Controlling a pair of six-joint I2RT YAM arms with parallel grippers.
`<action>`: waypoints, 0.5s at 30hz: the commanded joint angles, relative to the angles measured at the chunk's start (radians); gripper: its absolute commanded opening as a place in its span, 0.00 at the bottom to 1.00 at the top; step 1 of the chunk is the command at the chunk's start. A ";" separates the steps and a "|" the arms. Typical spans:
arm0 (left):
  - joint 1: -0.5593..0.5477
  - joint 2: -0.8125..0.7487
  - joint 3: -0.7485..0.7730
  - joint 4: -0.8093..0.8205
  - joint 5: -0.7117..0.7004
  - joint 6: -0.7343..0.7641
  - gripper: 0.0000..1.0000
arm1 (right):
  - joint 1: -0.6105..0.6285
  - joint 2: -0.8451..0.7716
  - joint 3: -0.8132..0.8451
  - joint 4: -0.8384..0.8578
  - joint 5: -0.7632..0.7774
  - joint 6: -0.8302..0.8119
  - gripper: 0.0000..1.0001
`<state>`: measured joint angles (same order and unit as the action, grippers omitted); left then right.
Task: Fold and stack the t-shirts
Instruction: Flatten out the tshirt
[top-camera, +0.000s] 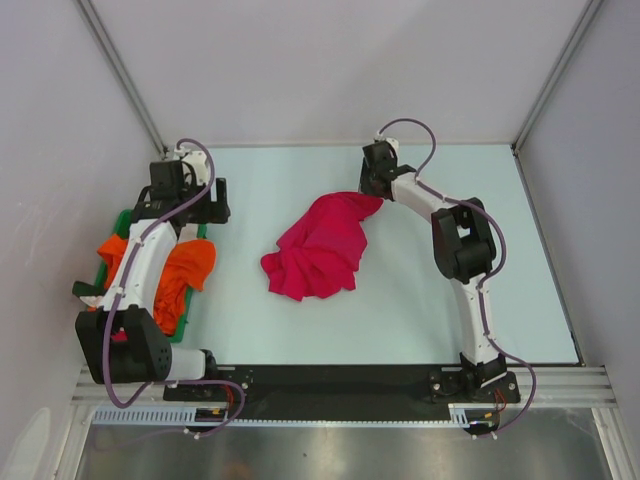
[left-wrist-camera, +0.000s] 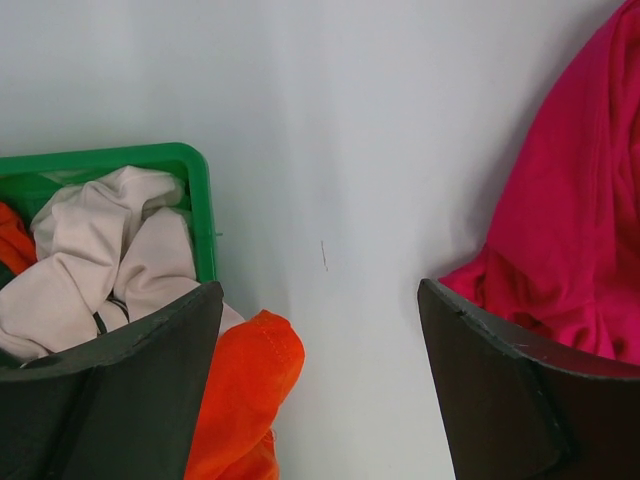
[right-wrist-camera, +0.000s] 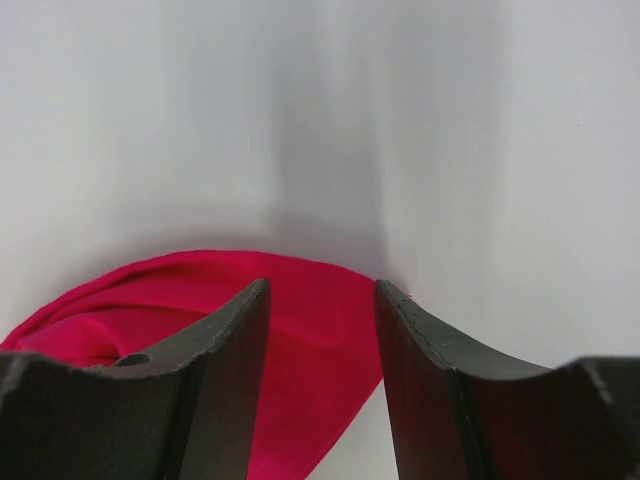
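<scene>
A pale blue-white table (top-camera: 430, 300) is sitting between plain grey walls (top-camera: 60, 120). The crimson-pink t-shirt (top-camera: 315, 250) is lying crumpled near the middle of it, one corner trailing up toward the right gripper (top-camera: 372, 192). That gripper's fingers (right-wrist-camera: 225, 340) are standing part-way apart with the shirt's edge running between them; whether they are biting the cloth or only straddling it I cannot tell, since a gap is showing between them. The left gripper (left-wrist-camera: 320, 290) is hanging with its fingers spread wide, bare table and a fold of orange cloth between them, just beside a corner of the green tray (left-wrist-camera: 195, 170), where the orange t-shirts (top-camera: 190, 265) are heaped and spilling over the rim. The pink shirt is looking light, limp and floppy: it is likely going to sag and bunch wherever it is lifted, slide easily on the smooth top and offer no resistance to a pinch. A hold is probably going to work best on a hem, shoulder seam or sleeve edge, where the cloth is doubled, with the other gripper taking a matching corner to spread it flat. Much is being hidden: the folds are concealing collar and sleeves, so which corner the right fingers are at is unclear; the left arm is covering much of the tray; a pale cloth (left-wrist-camera: 110, 240) is showing there, too crumpled to identify; and the orange shirts cannot be counted.
</scene>
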<state>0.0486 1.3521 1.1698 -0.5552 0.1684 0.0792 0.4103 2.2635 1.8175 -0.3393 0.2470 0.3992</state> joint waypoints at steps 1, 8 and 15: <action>-0.007 -0.031 -0.012 0.012 0.008 0.004 0.85 | -0.007 0.021 0.037 -0.024 0.035 0.023 0.51; -0.018 -0.011 -0.010 0.017 0.014 -0.002 0.85 | -0.016 0.022 0.017 -0.033 0.063 0.026 0.51; -0.033 -0.008 -0.015 0.018 0.006 -0.002 0.85 | -0.028 0.022 -0.014 -0.043 0.075 0.030 0.52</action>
<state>0.0288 1.3521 1.1591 -0.5556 0.1684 0.0788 0.3920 2.2829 1.8130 -0.3744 0.2955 0.4183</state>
